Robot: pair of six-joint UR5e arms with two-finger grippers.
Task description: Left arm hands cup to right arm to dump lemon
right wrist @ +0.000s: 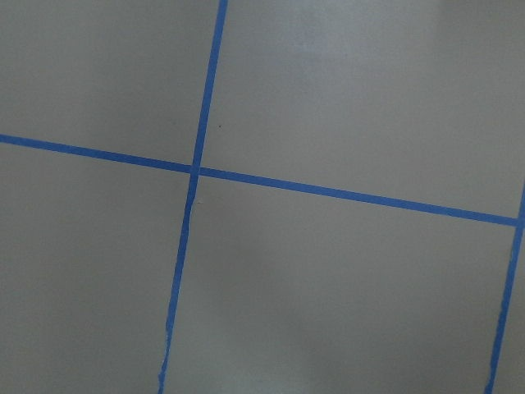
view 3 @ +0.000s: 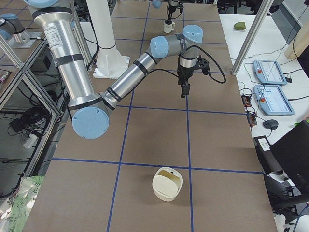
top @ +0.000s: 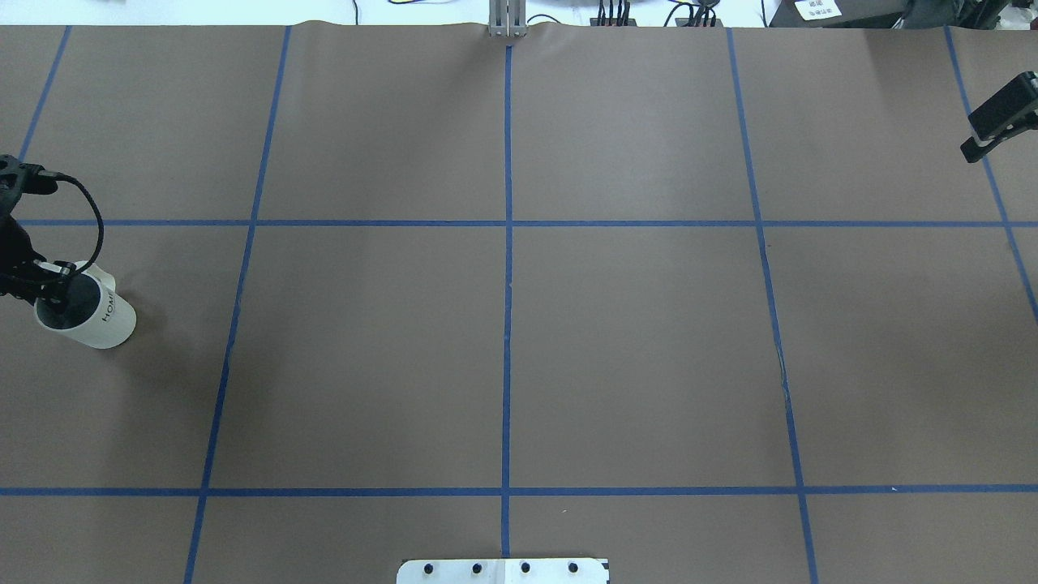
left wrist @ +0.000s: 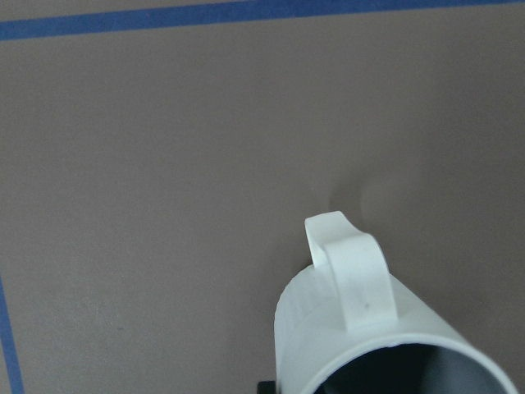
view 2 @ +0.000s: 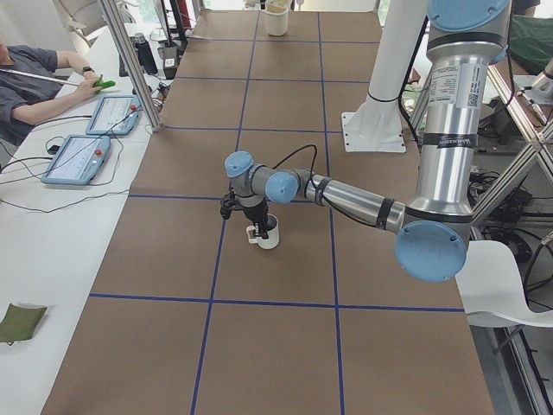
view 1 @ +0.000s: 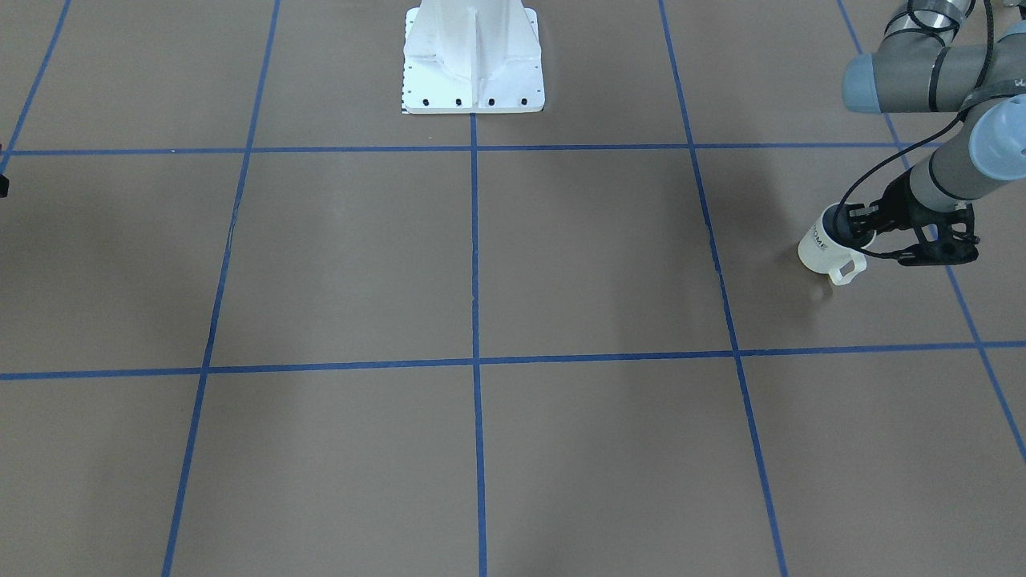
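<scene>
- The left gripper (view 1: 856, 228) pinches the rim of the cup (view 1: 817, 248), with one finger inside and one outside.
- The cup sits upright just below this gripper. I cannot tell if its bottom touches the table (view 1: 561, 264).
- The right gripper (view 3: 185, 92) points down over the table, far from the cup. I cannot tell if it is open wide or narrow.
</scene>
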